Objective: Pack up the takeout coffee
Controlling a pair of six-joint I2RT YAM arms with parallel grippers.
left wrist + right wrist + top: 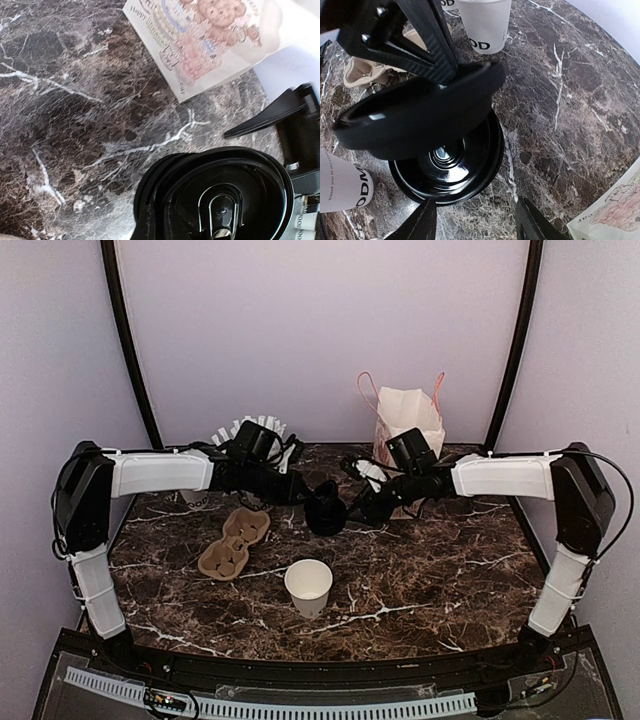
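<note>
Left gripper [312, 503]: jaws clamped on the top dome lid [415, 117]. Right gripper [477, 220]: jaws half open, empty, just to the right of the lid stack [447, 172]. Lidless takeout coffee [308, 585] stands near-centre on the tabletop [450, 570]. Lift the lid straight up, bracing the stack.

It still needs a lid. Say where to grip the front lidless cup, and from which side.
Probably the side wall of the lidless cup, just under the rim, coming level from the robot's right: it stands upright and open-mouthed, the table is bare there, and the pulp carrier sits opposite.
</note>
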